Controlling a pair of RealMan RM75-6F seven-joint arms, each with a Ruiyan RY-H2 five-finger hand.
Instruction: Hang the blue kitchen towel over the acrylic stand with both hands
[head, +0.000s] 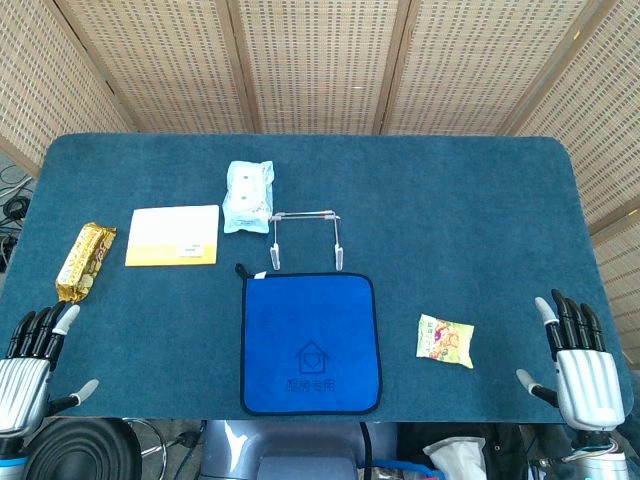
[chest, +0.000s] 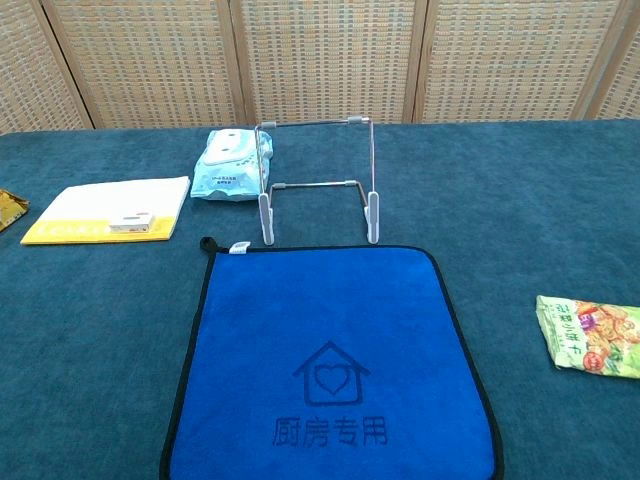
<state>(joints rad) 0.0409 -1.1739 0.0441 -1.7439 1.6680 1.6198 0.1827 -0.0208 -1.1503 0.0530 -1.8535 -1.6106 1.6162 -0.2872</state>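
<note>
The blue kitchen towel (head: 309, 343) (chest: 328, 364) lies flat near the table's front edge, with a dark border, a house print and a small loop at its far left corner. Just behind it stands the clear acrylic stand (head: 306, 238) (chest: 318, 182), upright and bare. My left hand (head: 32, 362) hovers at the front left corner of the table, fingers spread, holding nothing. My right hand (head: 579, 362) hovers at the front right corner, fingers likewise spread and empty. Both hands are far from the towel. The chest view shows neither hand.
A pale blue wipes pack (head: 248, 196) (chest: 230, 165) lies left of the stand. A yellow and white booklet (head: 173, 235) (chest: 108, 209) and a gold snack bar (head: 85, 261) lie further left. A green snack packet (head: 445, 340) (chest: 592, 333) lies right of the towel.
</note>
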